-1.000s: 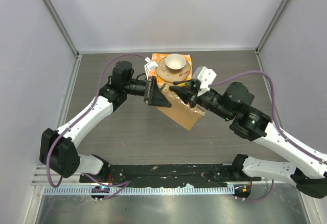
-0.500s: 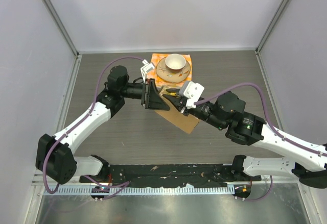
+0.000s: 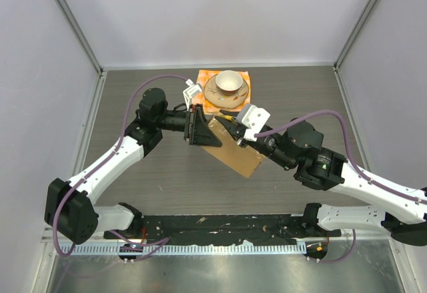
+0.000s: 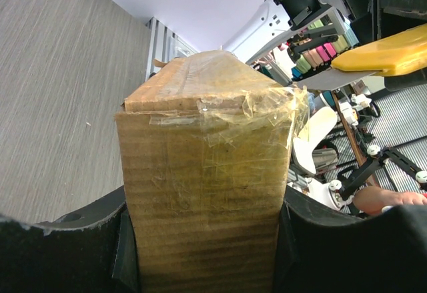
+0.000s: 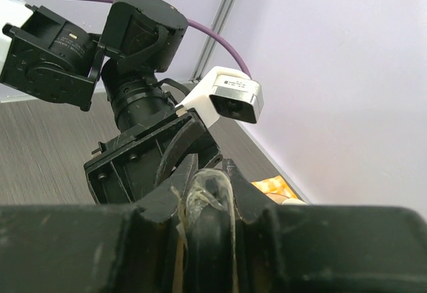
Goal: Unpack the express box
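Observation:
The express box (image 3: 235, 150) is a flat brown cardboard box sealed with clear tape, held off the table at a slant. My left gripper (image 3: 199, 126) is shut on its left end; in the left wrist view the box (image 4: 207, 173) fills the space between both fingers of that gripper (image 4: 207, 246). My right gripper (image 3: 235, 125) sits over the box's top edge, shut on a yellow cutter (image 3: 227, 114), whose yellow body (image 4: 381, 49) shows from the left wrist. In the right wrist view the gripper (image 5: 227, 169) clamps a dark tape-wrapped shaft (image 5: 210, 229).
A cup on a patterned saucer (image 3: 215, 96) stands on an orange checkered cloth (image 3: 203, 77) just behind the box. Grey walls close the table in at the back and both sides. The arm bases sit along the near rail.
My right arm moved slightly left and kept the cutter over the box's top edge near the left gripper. The box and left gripper stayed nearly in place.

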### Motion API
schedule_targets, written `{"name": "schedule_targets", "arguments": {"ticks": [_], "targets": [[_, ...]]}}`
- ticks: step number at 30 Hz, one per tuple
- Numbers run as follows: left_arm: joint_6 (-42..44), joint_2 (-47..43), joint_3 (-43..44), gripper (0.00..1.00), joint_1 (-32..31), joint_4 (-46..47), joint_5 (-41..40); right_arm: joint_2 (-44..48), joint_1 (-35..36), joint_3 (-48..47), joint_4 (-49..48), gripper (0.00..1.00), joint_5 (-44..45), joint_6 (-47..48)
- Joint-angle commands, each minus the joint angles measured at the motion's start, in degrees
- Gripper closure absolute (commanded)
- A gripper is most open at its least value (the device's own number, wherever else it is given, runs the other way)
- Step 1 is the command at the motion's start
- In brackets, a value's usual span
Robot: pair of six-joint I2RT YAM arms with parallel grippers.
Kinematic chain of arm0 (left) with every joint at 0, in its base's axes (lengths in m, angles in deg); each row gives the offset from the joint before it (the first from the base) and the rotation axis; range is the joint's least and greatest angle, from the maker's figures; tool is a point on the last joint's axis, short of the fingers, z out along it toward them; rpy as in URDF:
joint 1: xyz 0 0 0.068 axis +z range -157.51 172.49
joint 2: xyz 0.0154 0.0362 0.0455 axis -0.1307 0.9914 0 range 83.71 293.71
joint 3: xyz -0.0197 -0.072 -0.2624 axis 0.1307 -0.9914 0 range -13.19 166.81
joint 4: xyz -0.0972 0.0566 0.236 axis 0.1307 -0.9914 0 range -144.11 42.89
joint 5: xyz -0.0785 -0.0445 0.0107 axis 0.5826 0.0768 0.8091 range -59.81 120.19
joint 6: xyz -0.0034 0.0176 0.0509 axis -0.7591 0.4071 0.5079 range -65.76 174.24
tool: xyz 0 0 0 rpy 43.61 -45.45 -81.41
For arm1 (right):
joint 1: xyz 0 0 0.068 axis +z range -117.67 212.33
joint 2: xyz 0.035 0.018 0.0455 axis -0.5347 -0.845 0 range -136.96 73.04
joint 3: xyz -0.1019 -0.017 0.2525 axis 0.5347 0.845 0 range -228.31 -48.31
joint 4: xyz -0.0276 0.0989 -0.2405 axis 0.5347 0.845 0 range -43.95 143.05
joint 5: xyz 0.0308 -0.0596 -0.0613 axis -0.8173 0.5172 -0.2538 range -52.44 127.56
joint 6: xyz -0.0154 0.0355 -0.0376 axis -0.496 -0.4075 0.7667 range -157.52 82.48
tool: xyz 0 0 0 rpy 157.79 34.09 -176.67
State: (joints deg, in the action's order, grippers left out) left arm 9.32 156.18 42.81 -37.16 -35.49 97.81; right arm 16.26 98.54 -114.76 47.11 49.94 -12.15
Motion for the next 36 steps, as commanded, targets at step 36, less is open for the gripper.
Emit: {"name": "schedule_targets", "arguments": {"ticks": [36], "targets": [[2.3, -2.6, 0.4, 1.00, -0.8, 0.3, 0.2, 2.2, 0.1, -2.8, -2.5, 0.99, -2.3, -2.7]]}}
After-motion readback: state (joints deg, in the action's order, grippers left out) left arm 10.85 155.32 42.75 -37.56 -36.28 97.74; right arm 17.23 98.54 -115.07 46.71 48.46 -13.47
